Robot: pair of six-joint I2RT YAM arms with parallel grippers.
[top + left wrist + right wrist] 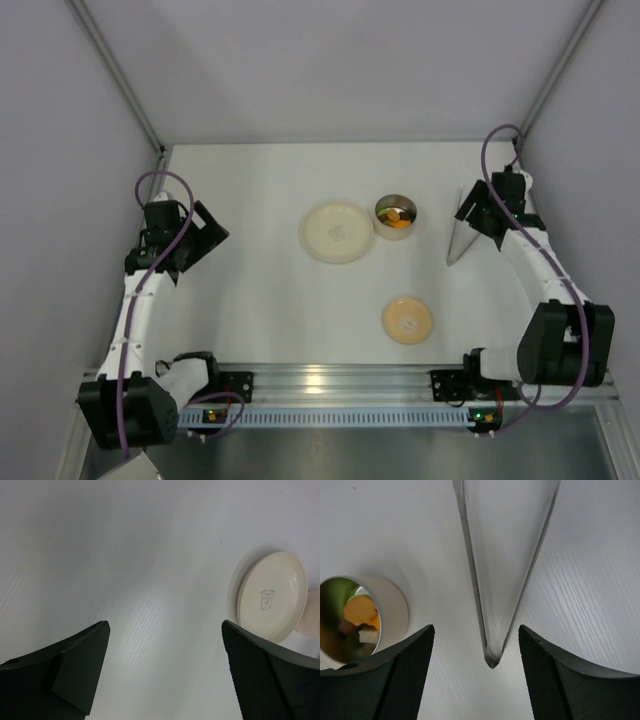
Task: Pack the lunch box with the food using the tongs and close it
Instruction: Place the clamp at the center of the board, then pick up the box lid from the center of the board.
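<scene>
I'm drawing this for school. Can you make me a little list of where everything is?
lunch box: open, food inside
plate: no food, left of lunch box
lid: off, flat on table, nearer the arms
tongs: lying on table, right of lunch box
right gripper: open, fingers either side of tongs' joined end, not gripping
left gripper: open, holding nothing

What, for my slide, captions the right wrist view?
Open right gripper astride the tongs, lunch box holding food beside.
</scene>
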